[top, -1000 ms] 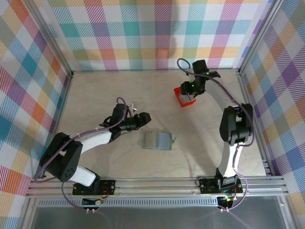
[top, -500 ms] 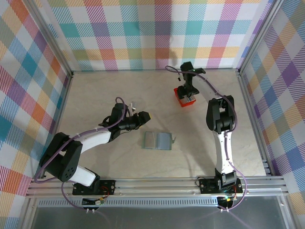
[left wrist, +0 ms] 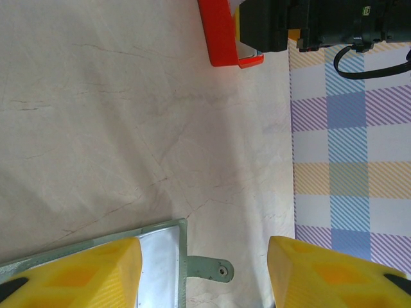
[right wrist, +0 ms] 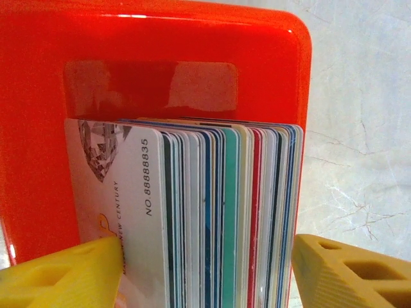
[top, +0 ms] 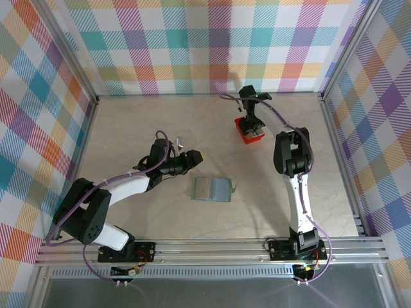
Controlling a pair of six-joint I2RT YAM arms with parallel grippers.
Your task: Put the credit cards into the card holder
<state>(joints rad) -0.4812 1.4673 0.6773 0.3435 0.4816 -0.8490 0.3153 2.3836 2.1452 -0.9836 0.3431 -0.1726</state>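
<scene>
The left pincer [top: 192, 156] hangs over the counter [top: 122, 128], just up and left of the card holder, with its jaws apart. The card holder [top: 212, 189] lies opened flat near the middle of the counter. Its long axis runs left to right and its small tab points right. Farther right and toward the back wall stands a red box [top: 247, 132], well apart from the holder. In it the credit cards [right wrist: 212, 218] stand on edge, packed face to face, their edges running toward the box's back wall. The right pincer [right wrist: 205, 269] is down over the box. Its jaws are spread, with one yellow finger [right wrist: 58, 273] close beside each outer face of the stack.
</scene>
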